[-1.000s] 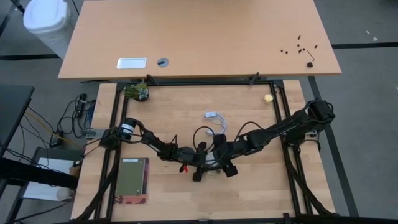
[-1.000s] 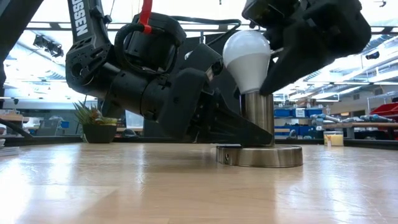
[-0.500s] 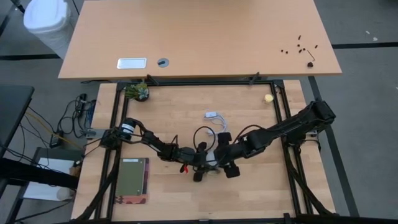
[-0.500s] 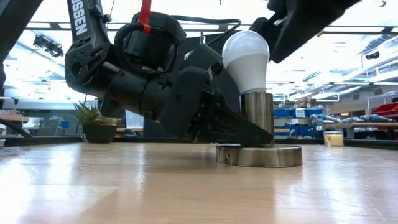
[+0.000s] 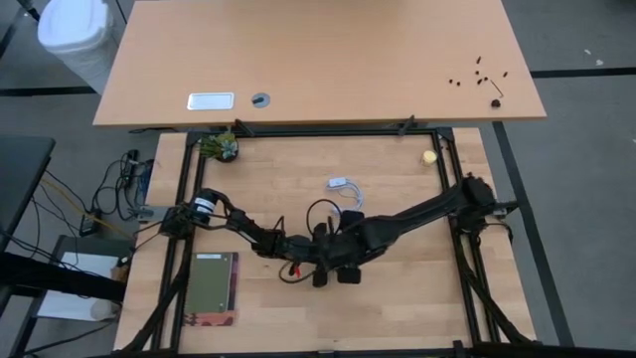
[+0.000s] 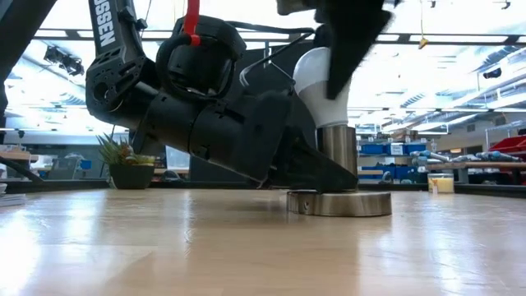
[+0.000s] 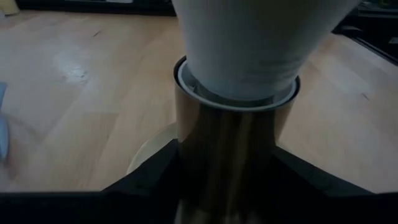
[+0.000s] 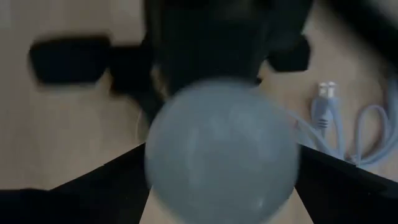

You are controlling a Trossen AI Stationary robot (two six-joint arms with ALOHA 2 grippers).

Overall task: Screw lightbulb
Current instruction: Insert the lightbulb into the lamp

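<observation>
The white frosted lightbulb [image 6: 315, 72] stands upright with its base in the metal socket post [image 6: 337, 154]. The post rises from the round disc base [image 6: 339, 203], which lies flat on the wooden table. My left gripper [image 5: 320, 267] reaches in from the table's left and is shut on the post. My right gripper [image 5: 345, 261] hangs over the bulb, pointing down, and hides it in the high view. Its fingers [image 8: 106, 183] stand on either side of the globe [image 8: 221, 149], about a bulb's width apart. My left gripper pinches the lower part of the socket post [image 7: 227, 155] between its two fingers, one on each side. The fingers [image 6: 325, 174] come in about level from the table's left. The post stands upright on its disc. My right gripper: I cannot tell whether its fingers touch the bulb.
A white cord with a plug [image 5: 343, 187] lies just beyond the socket. A small potted plant [image 5: 221, 147] stands at the far left, a yellowish candle in a jar at the far right, and a flat greenish board [image 5: 212, 286] at the near left. Black frame rails border the table.
My right gripper stayed open and rose a little. It also turned partway round and now stands over the bulb. The bulb has stayed upright in the socket.
</observation>
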